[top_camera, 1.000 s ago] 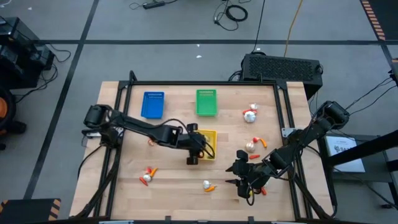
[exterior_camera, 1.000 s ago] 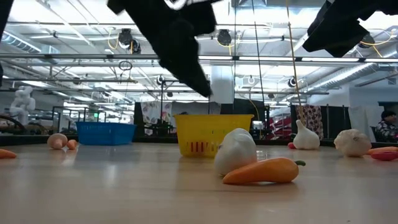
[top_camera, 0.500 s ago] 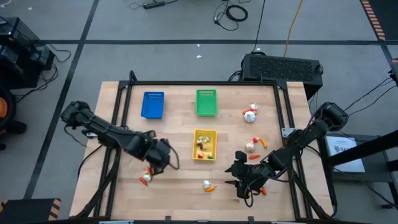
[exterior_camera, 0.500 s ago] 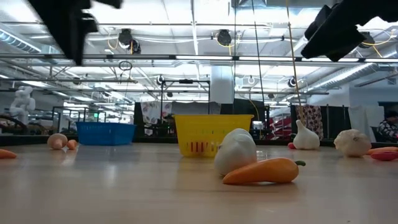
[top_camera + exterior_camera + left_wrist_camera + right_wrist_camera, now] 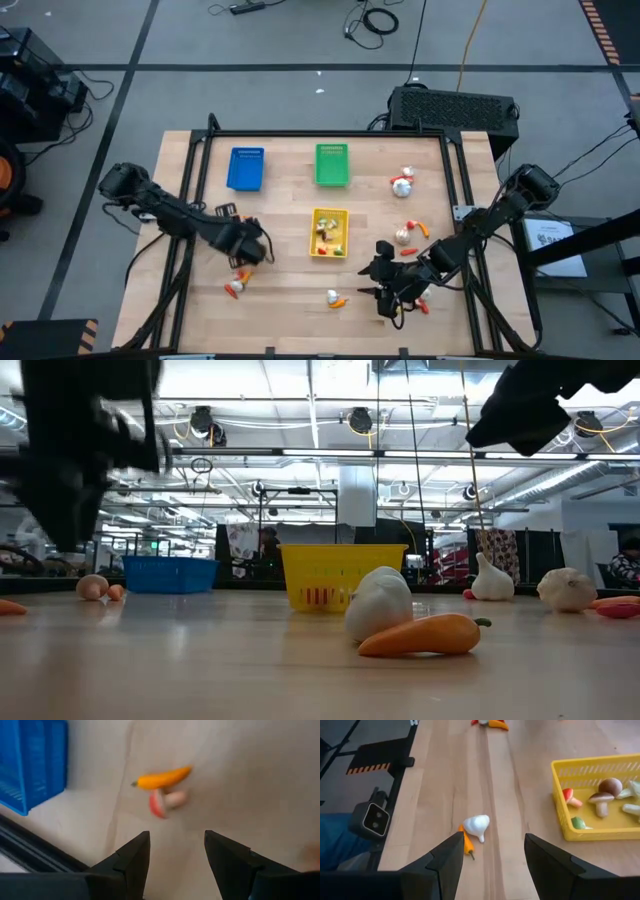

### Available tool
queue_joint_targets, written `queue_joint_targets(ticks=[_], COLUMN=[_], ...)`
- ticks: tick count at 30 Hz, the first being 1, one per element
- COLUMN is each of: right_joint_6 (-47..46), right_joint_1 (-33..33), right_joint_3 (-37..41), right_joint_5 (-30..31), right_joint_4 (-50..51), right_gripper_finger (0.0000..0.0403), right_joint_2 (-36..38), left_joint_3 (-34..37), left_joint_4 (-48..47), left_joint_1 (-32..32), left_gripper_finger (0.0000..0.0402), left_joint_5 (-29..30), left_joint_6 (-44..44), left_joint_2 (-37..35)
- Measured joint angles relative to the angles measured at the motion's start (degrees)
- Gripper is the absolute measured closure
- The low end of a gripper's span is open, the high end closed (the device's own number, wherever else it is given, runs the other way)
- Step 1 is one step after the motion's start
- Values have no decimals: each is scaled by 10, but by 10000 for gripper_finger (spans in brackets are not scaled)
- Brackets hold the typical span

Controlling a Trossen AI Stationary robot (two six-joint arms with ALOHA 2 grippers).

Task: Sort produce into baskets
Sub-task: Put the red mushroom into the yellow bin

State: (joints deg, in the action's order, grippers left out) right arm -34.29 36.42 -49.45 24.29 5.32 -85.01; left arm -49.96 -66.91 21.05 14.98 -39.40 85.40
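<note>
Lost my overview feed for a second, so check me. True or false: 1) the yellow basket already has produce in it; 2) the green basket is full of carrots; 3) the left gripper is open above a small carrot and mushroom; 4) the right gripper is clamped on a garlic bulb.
1) True: the yellow basket holds mushrooms and a few other small pieces.
2) False: the green basket shows nothing inside.
3) True: the left gripper is open, with the carrot and mushroom ahead of it.
4) False: the right gripper is open and empty; the garlic bulb lies on the table.
</note>
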Motion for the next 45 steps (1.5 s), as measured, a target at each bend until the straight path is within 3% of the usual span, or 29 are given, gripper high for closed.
queue_joint_targets(ticks=[6, 13, 23, 30, 39, 45], right_joint_6=[0, 22, 21, 20, 21, 23], right_joint_1=[0, 0, 0, 0, 0, 0], right_joint_3=[0, 0, 0, 0, 0, 0], right_joint_5=[-2, -2, -6, -6, -4, -3], right_joint_4=[0, 5, 9, 10, 10, 10], right_gripper_finger=[204, 204, 204, 204, 204, 204], right_joint_2=[0, 0, -14, -14, -14, -14], left_joint_3=[49, 52, 86, 142, 143, 143], left_joint_4=[98, 80, 145, 199, 215, 216], left_joint_1=[-54, -111, -176, -192, -191, -192], left_gripper_finger=[205, 205, 205, 205, 206, 240], left_joint_5=[-22, -20, -96, -118, -118, -119], left_joint_6=[90, 120, 168, 173, 193, 203], left_joint_2=[-27, -62, -61, -62, -63, -63])
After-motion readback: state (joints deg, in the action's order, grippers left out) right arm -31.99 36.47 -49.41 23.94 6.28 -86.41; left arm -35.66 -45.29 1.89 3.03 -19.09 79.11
